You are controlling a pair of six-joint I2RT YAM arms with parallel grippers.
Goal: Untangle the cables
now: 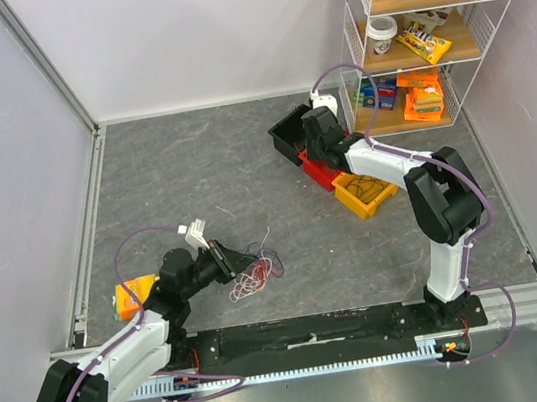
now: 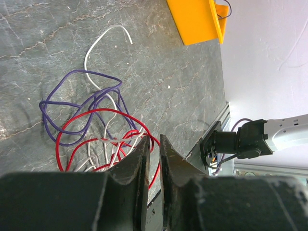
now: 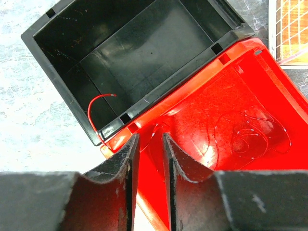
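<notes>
Red, purple and white cables [image 2: 96,120] are seen tangled on the grey worktop [image 1: 172,165], at the near side, left of centre. The left pincer [image 2: 154,139] is set against the tangle's edge, jaws almost together; whether a strand is pinched cannot be told. The right pincer [image 3: 150,137] is held far right over a red bin [image 3: 216,106] beside a black bin [image 3: 144,53], jaws parted by a slit, nothing seen between them.
</notes>
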